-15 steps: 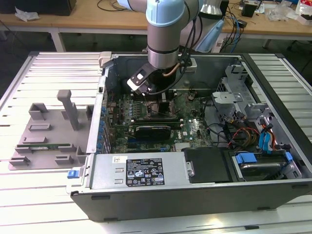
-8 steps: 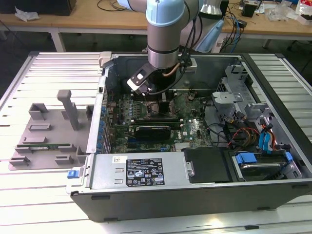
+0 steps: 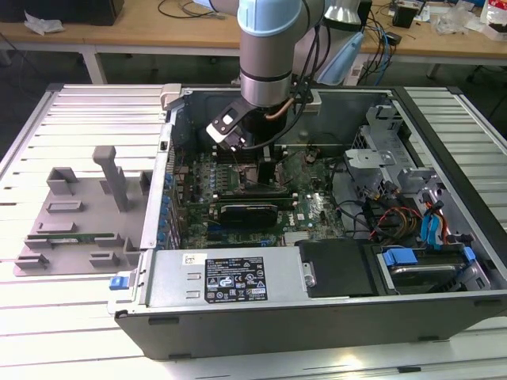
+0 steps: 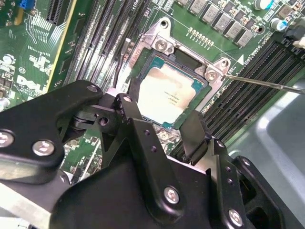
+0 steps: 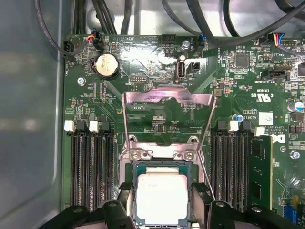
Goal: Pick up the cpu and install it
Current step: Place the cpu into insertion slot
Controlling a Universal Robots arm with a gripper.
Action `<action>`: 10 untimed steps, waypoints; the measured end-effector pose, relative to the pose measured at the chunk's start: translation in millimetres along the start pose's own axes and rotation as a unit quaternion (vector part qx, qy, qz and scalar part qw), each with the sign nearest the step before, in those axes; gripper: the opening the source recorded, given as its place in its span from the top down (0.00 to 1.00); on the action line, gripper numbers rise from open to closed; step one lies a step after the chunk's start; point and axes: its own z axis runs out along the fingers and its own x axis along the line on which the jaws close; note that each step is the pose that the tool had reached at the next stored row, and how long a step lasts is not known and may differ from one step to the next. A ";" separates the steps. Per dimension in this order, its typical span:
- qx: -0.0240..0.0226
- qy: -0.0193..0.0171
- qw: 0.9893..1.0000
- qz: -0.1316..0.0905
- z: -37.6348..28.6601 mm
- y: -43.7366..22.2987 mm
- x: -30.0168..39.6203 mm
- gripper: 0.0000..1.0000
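Fingers (image 5: 200,200) part open around the cpu (image 5: 162,198), beside two opposite edges. The cpu is between them, in or just over the socket (image 5: 162,153).

Risk: a tilted or turned chip would bend socket pins, or a corner could ride the frame.

Load plate (image 5: 167,102) stands raised beyond the fingers, and the lever (image 4: 267,82) is swung aside. Memory slots (image 5: 90,167) flank both fingers closely. Open room looks to be upward only.
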 end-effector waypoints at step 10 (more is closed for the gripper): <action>0.000 0.000 1.000 0.000 -0.7 0.0 0.0 0.89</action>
